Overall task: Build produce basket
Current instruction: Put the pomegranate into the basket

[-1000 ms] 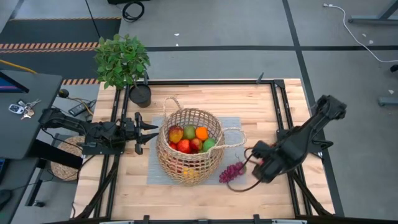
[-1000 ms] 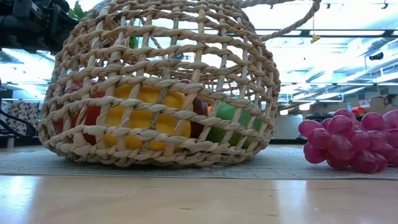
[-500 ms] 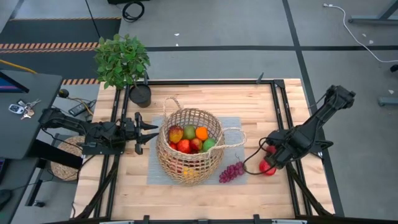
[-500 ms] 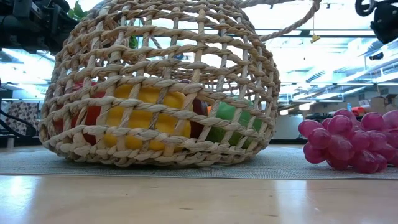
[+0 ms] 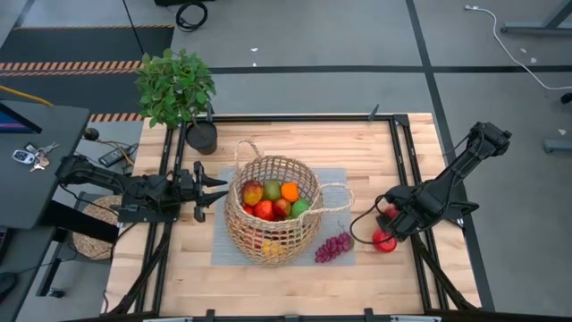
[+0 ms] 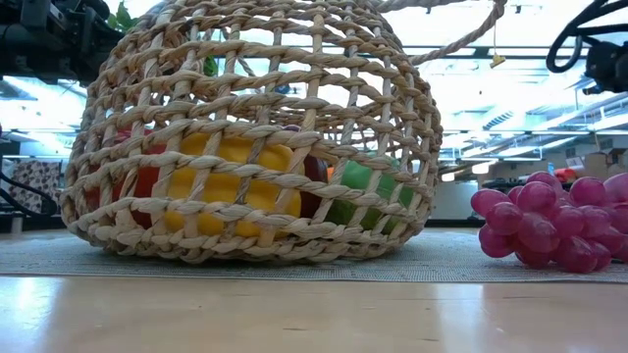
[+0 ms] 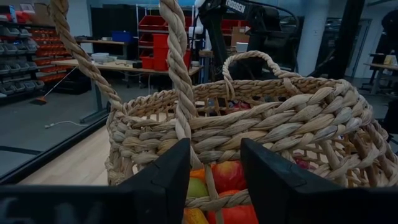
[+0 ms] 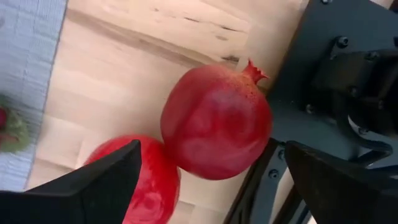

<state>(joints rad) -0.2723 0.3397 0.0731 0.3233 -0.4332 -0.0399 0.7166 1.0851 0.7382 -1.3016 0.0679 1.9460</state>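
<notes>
1. The right gripper point(image 5: 386, 227) no longer sits by the grapes point(image 5: 332, 246); it is now off to their right, over two red fruits point(image 5: 383, 240) near the table's right rail.
2. In the low view, the right arm point(image 6: 599, 49) now shows at the upper right.

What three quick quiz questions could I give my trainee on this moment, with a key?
1. True or false: the grape bunch lies inside the basket.
2. Which tool hovers over two red fruits at the table's edge: A left tool, B right tool?
3. Fill in: the left tool faces the basket with its fingers ____.

Key: 1 false, it lies beside the basket. 2 B. 3 open.
</notes>
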